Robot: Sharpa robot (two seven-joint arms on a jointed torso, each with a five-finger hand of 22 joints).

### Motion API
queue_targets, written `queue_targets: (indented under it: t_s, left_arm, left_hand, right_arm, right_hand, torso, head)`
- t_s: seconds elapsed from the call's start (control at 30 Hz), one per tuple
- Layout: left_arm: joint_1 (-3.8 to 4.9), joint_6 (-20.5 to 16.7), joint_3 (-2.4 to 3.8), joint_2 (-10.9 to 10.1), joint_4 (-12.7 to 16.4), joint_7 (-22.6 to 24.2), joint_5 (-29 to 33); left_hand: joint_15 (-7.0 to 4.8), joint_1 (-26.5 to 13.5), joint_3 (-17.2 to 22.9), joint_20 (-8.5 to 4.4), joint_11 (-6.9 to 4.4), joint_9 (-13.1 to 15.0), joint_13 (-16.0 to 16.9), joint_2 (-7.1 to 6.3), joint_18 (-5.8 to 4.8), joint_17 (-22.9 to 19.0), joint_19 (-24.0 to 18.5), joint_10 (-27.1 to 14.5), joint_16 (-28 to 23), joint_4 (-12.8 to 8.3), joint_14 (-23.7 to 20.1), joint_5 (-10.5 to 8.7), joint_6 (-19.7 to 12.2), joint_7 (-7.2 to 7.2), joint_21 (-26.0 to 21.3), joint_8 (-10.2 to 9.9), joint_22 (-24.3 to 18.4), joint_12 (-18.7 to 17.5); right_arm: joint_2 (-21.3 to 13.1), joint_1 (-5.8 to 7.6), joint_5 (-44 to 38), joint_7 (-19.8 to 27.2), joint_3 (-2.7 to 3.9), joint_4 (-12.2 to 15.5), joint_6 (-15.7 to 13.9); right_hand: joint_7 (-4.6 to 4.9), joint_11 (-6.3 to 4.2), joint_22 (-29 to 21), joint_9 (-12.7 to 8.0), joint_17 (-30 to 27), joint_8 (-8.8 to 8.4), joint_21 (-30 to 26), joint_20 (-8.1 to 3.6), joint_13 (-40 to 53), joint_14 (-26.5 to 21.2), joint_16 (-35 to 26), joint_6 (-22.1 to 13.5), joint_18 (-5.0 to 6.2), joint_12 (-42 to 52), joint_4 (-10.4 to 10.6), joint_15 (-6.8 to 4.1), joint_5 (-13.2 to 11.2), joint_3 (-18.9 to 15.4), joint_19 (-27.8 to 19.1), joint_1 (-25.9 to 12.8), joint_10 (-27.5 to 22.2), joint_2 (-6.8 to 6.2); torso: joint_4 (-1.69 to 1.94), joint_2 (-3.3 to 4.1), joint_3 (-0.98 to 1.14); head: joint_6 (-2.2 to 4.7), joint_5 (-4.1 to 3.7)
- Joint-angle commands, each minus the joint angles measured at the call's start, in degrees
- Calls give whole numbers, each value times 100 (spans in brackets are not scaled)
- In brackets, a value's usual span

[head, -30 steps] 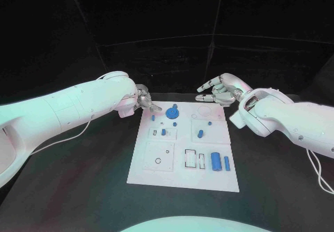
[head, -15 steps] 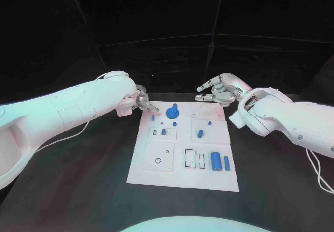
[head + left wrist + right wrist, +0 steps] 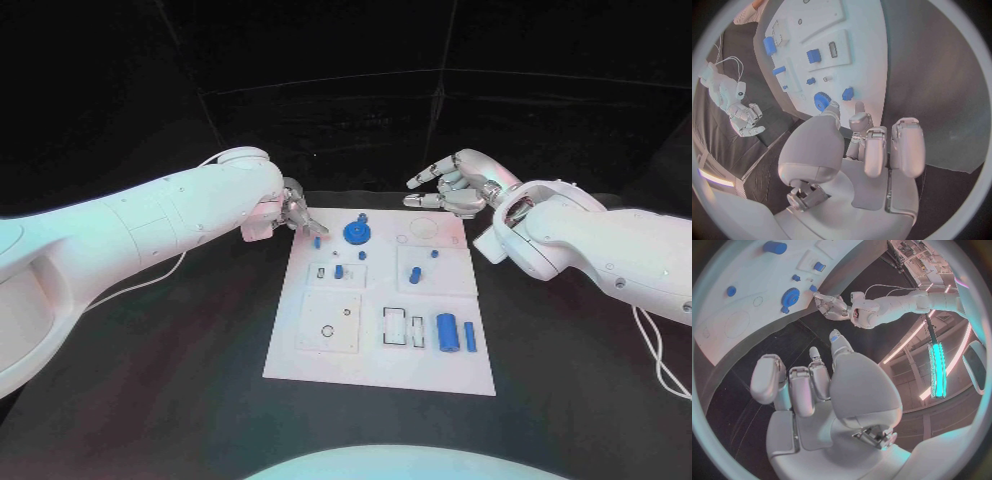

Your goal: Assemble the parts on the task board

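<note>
The white task board lies lengthwise in the middle of the table. On its far end are a round blue part and a small blue part. More small blue parts stand mid-board, and a blue cylinder lies on the near right. My left hand hovers at the board's far left corner, holding nothing. In the left wrist view its fingertips hang just short of the round blue part. My right hand floats beyond the far right corner, fingers loosely bent and empty.
Black table surrounds the board on all sides. A pale cable trails over the table under my left arm. The right wrist view shows the board's far end and my left hand across it.
My left hand's fingertips have dipped slightly toward the board's far left corner. The right hand has stayed where it was.
</note>
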Motion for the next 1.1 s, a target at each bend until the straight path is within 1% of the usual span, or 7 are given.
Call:
queue_targets:
  t_s: [0.03,0.13,0.4,0.53,0.63,1.1]
  left_arm:
    - [-1,146,3,27,-22,-28,-50]
    - [-13,169,3,48,-41,-20,-50]
    - [-44,153,-1,92,-71,15,-49]
    - [-50,59,-2,109,-71,27,-49]
    - [-53,38,-3,121,-75,21,-49]
    - [-62,174,-15,156,-109,1,-48]
  left_hand:
    - [22,27,-35,32,-17,-9,8,39,-26,1509,106,19,18,3,595,0,42,-1,38,-14,245,27]
    - [21,45,-40,32,-19,-13,13,49,-27,1509,108,22,18,-1,595,0,47,-3,42,-12,251,33]
    - [19,79,-50,30,-22,-19,21,68,-28,1509,109,29,18,-8,595,0,60,-6,44,-8,256,44]
    - [16,126,-54,28,-25,-29,37,106,-29,1509,112,41,18,-14,595,1,73,-10,49,-4,263,63]
    - [13,161,-56,25,-29,-34,44,135,-31,1509,115,49,18,-18,595,1,88,-14,54,3,272,74]
    - [5,358,-43,16,-38,-62,13,236,-30,1509,113,38,18,-71,595,2,116,-23,50,16,275,62]
  right_arm:
    - [9,10,15,59,4,4,-7]
    - [13,10,15,59,4,3,-6]
    - [20,10,15,62,4,0,-5]
    - [27,10,15,65,4,-4,-5]
    - [31,10,15,65,4,-7,-4]
    - [33,10,15,63,4,-11,0]
  right_hand:
    - [8,-7,-5,-7,746,36,-22,13,273,420,-22,-41,58,-22,-1,-52,25,-39,-30,-20,-13,56]
    - [8,-7,-5,-7,746,36,-22,13,273,420,-22,-41,58,-22,-1,-52,25,-39,-30,-20,-13,56]
    - [8,-7,-5,-7,746,36,-22,13,273,420,-22,-41,58,-22,-1,-52,25,-39,-30,-20,-13,56]
    - [8,-7,-5,-7,746,36,-22,13,273,420,-22,-41,58,-22,-1,-52,25,-39,-30,-20,-13,56]
    - [8,-7,-5,-7,746,36,-22,13,273,420,-22,-41,58,-22,-1,-52,25,-39,-30,-20,-13,56]
    - [8,-7,-20,-7,733,39,-30,12,267,417,-29,-44,60,-27,5,-52,26,-44,-35,-12,-18,71]
  torso:
    - [5,-1,4]
    - [4,0,0]
    - [5,-2,1]
    - [6,-7,3]
    - [6,-4,2]
    - [4,-2,0]
  head:
    - [-8,-4]
    - [-6,-7]
    - [-15,-13]
    - [-16,-36]
    - [-16,-26]
    - [-26,-28]
